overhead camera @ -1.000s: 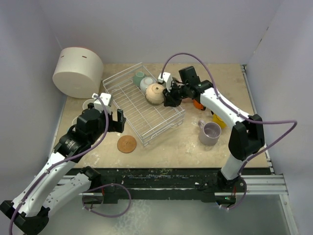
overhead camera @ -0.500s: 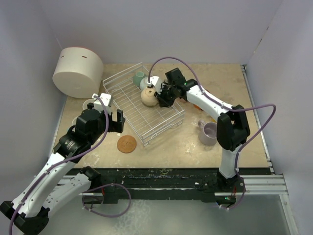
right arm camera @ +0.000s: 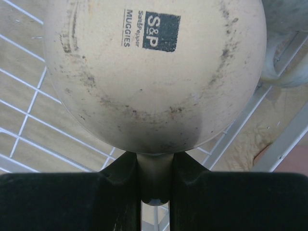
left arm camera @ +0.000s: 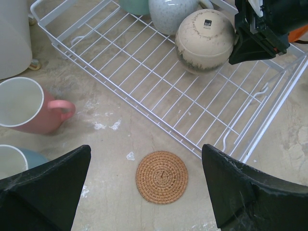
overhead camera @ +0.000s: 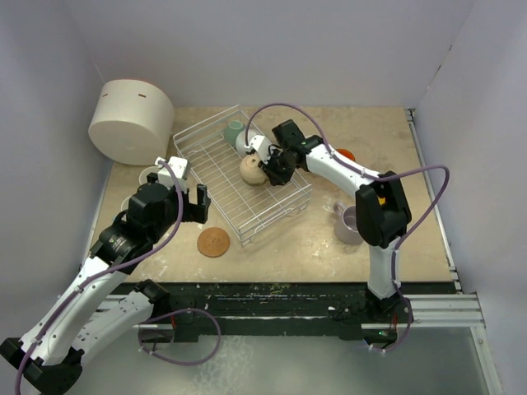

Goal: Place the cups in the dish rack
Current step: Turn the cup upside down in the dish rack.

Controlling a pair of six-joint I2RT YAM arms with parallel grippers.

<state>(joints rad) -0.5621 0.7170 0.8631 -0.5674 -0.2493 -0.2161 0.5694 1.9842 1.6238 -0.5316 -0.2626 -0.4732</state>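
Observation:
The white wire dish rack lies mid-table. A teal cup and a white speckled cup sit upside down at its far end. My right gripper is shut on the handle of a beige cup, held bottom-up inside the rack; the beige cup fills the right wrist view and also shows in the left wrist view. My left gripper is open and empty above the table beside the rack. A pink cup and a light blue cup stand left of the rack. A lilac cup stands at the right, and an orange cup shows behind the right arm.
A large white cylindrical container lies at the back left. A round cork coaster lies on the table in front of the rack, directly below my left gripper in the left wrist view. Walls close in at the back, left and right.
My right gripper has carried the beige cup leftward and down into the rack, beside the white cup. The left arm has not moved.

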